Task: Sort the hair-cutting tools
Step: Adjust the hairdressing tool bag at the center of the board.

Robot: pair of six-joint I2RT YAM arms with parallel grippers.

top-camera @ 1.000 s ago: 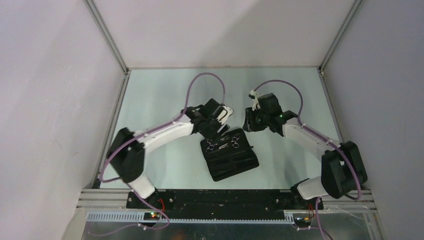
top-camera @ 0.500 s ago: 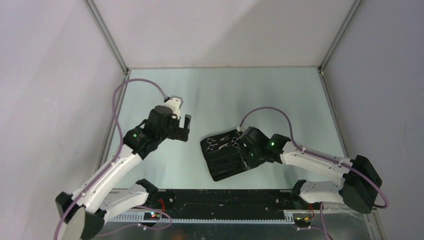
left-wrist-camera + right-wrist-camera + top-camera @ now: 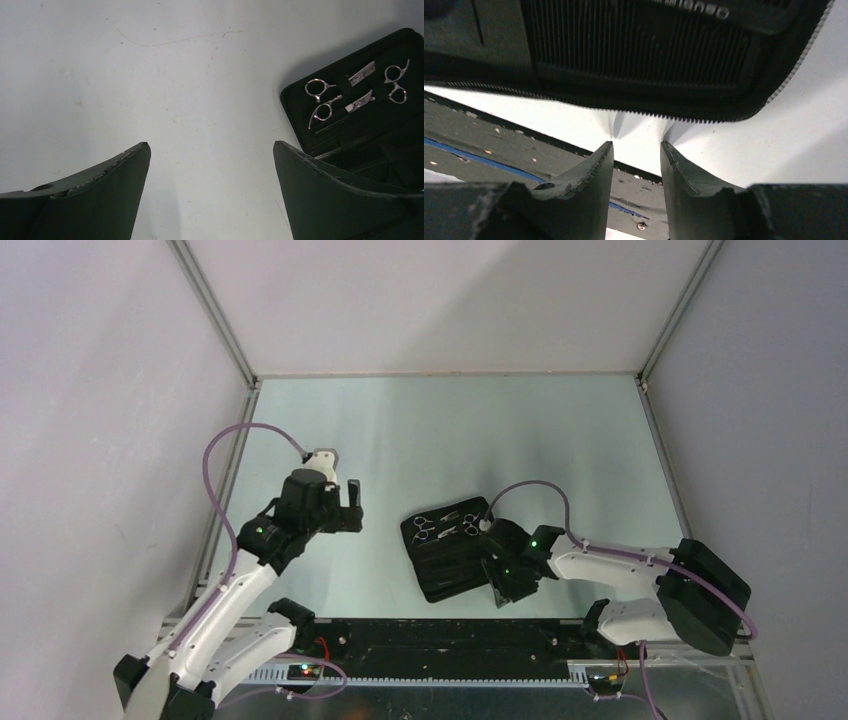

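The black zip case (image 3: 460, 550) lies open on the table. Two silver scissors (image 3: 425, 527) (image 3: 466, 525) sit strapped in its far half; they also show in the left wrist view (image 3: 320, 98) (image 3: 397, 84). A black comb's teeth (image 3: 639, 45) show inside the case in the right wrist view; I cannot tell which comb it is. My left gripper (image 3: 350, 506) (image 3: 210, 150) is wide open and empty over bare table, left of the case. My right gripper (image 3: 507, 583) (image 3: 636, 146) is at the case's near right corner, its jaws a narrow gap apart with nothing between, just off the zip edge (image 3: 704, 120).
The black base rail (image 3: 450, 635) runs along the near edge, right behind my right gripper, and shows in the right wrist view (image 3: 499, 145). Grey walls close in the table on the left, back and right.
My left arm pulled back from the case to the left. My right arm swung from behind the case down over it to its near right corner.
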